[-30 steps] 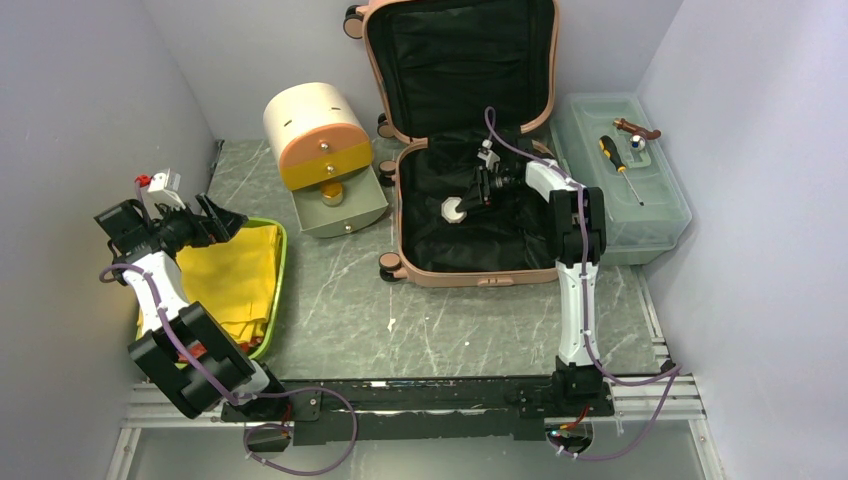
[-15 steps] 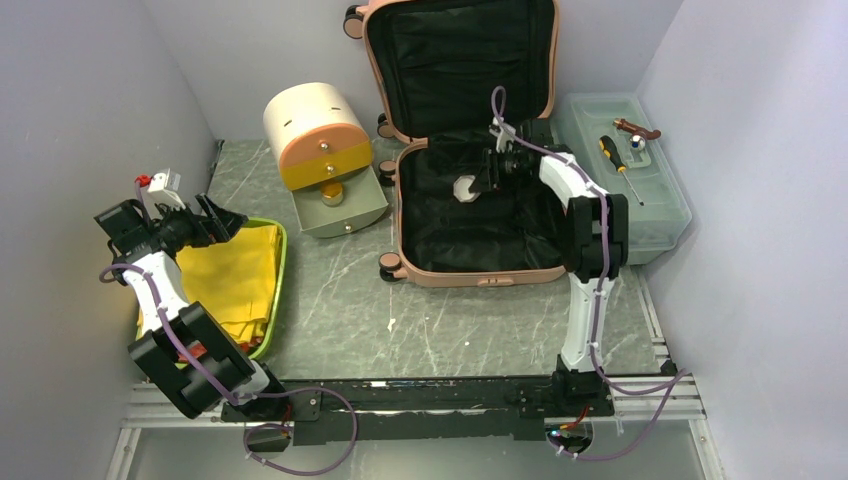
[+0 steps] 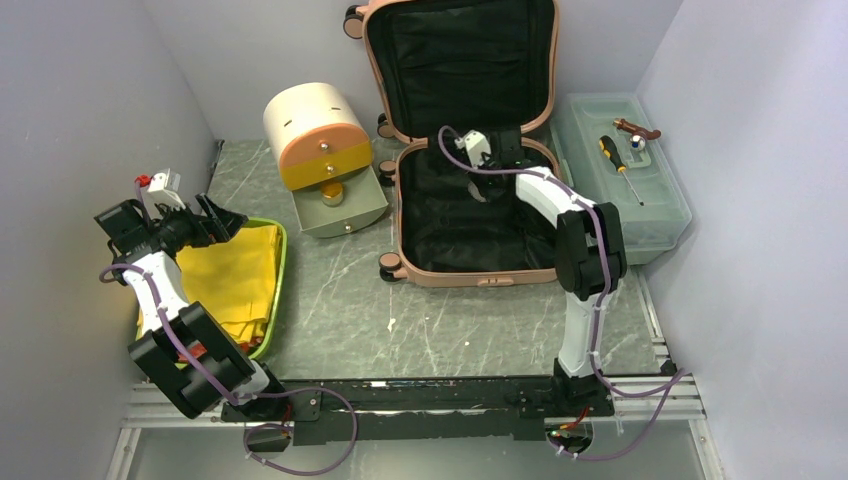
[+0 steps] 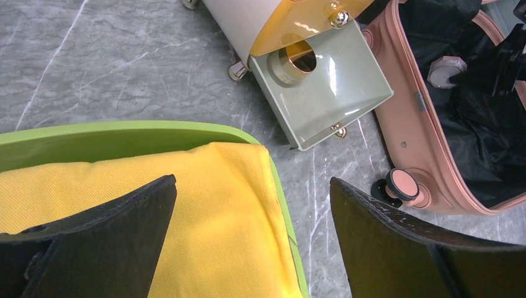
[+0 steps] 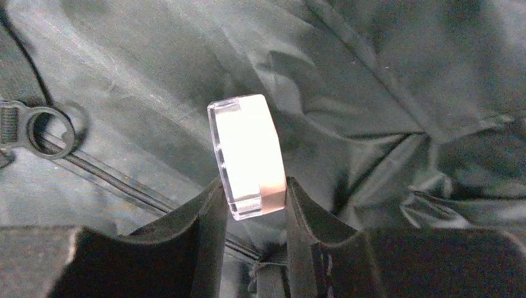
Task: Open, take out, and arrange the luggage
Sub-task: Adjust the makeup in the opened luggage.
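The salmon-pink luggage [image 3: 470, 278] lies open at the back of the table, its lid [image 3: 460, 60] propped upright and its black lining [image 5: 384, 74] bare. My right gripper [image 3: 480, 180] hangs over the far part of the lower shell, near the hinge. It is shut on a small round white jar with a clear lid [image 5: 248, 149], pinched edge-on between both fingers [image 5: 251, 186]. The jar [image 4: 443, 71] and the luggage shell [image 4: 409, 124] also show in the left wrist view. My left gripper [image 3: 225, 222] stands wide open above a yellow cloth [image 4: 205, 211], holding nothing [image 4: 251, 183].
A cream half-round box [image 3: 310, 125] with an orange front has its grey drawer [image 3: 340, 205] pulled out beside the luggage. A translucent toolbox [image 3: 640, 215] with a screwdriver [image 3: 620, 165] on it stands to the right. The yellow cloth lies in a green tray [image 3: 278, 270] at left.
My right gripper has risen with the jar and swung from the middle of the lower shell toward the hinge. The left arm has stayed still.
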Controlling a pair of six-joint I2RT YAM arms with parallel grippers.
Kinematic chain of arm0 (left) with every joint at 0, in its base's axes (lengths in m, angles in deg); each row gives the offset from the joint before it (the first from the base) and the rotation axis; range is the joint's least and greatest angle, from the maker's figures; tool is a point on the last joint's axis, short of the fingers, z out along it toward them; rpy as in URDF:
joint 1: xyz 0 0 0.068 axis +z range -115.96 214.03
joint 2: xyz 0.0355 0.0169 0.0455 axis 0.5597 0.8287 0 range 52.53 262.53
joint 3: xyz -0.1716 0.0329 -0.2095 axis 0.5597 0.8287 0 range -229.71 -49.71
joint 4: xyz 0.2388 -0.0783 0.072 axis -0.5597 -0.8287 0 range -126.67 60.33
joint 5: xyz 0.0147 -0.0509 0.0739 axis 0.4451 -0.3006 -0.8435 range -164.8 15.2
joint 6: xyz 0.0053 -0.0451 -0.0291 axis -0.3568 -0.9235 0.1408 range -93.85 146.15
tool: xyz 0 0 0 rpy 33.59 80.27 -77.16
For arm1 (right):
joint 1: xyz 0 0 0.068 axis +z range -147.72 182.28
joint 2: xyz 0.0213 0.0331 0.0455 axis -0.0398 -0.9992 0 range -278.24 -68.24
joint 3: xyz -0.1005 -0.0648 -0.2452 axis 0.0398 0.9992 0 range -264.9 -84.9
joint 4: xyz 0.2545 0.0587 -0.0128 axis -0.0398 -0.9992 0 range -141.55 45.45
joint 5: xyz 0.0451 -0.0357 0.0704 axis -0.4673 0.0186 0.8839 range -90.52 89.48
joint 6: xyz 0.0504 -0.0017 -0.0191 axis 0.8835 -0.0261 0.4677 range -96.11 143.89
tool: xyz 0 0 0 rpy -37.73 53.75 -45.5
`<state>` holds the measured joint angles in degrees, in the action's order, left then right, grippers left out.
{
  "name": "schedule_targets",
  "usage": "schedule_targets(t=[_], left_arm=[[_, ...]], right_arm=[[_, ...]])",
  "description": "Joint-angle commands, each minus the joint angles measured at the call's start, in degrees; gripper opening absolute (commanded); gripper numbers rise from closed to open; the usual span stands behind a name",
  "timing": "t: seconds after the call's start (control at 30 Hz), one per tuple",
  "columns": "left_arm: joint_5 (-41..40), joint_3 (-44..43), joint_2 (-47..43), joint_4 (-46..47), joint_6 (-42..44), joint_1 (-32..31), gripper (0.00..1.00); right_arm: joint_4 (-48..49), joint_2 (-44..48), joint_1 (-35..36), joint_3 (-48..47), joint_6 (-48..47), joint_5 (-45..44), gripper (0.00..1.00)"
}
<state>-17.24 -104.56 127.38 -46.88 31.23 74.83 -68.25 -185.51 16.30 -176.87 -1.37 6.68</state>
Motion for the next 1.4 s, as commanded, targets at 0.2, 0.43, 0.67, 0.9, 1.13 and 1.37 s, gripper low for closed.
schedule_targets(t=[0.2, 0.43, 0.67, 0.9, 1.13, 1.37], left_arm=[[1.06, -0.26, -0.32, 0.59, 0.02, 0.03, 0.99], [1.13, -0.16, -0.36, 0.68, 0.02, 0.05, 0.99], [1.33, -0.26, -0.38, 0.69, -0.16, 0.07, 0.99], [1.3, -0.17, -0.41, 0.77, -0.23, 0.05, 0.99], [1.36, -0.17, -0.14, 0.91, -0.34, 0.05, 0.99], [1.39, -0.17, -0.21, 0.85, -0.29, 0.07, 0.99]], right_arm=[[13.88, 5.55, 7.29, 11.55, -13.84, -22.74, 0.0], [18.35, 6.52, 11.74, 16.91, -18.21, -26.63, 0.0], [23.06, 1.69, 12.42, 15.43, -22.58, -31.95, 0.0], [25.73, -1.53, 13.8, 13.72, -26.32, -33.18, 0.0], [27.52, -9.37, 15.01, 7.89, -29.28, -38.57, 0.0], [25.53, -10.11, 16.7, 7.44, -27.89, -40.34, 0.0]])
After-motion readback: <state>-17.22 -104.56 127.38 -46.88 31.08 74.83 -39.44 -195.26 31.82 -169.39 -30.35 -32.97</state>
